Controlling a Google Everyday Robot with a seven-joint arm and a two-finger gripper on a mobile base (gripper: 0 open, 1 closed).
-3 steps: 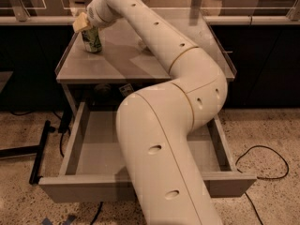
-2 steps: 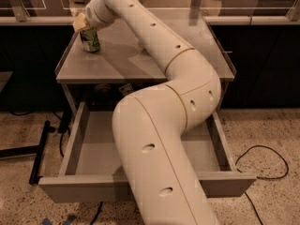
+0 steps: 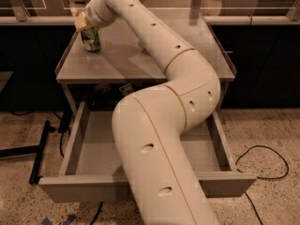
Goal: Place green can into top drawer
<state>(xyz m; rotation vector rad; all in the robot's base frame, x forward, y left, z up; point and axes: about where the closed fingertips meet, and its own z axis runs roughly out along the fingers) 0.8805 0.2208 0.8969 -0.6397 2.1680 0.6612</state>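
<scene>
Tabletop scene with a pale robot arm (image 3: 159,139) reaching over an open drawer.

At the far left, a dark metal bar (image 3: 39,153) lies on the speckled floor, apart from the work.

Just right of it and higher up, the green can (image 3: 92,40) stands upright on the grey table (image 3: 122,60), near the back left corner. The claw (image 3: 86,26) sits around the upper part of the can, coming in at a slant. That suits a tall, narrow object with open space around it. Whether the claw is clamped on the can or only resting around its top cannot be told. The can's base looks to be on the table, so the lift seems not yet made.

Below the table, the top drawer (image 3: 79,189) is pulled fully out toward the viewer. Its shallow grey tray is bare where visible, so it is probably ready to receive the can.

In the middle, the arm rises from the bottom of the view, bends at an elbow on the right, then sweeps back left to the can. Its bulk hides the middle of the drawer, including any handle.

At the far right, a black cable (image 3: 276,156) loops on the floor.
</scene>
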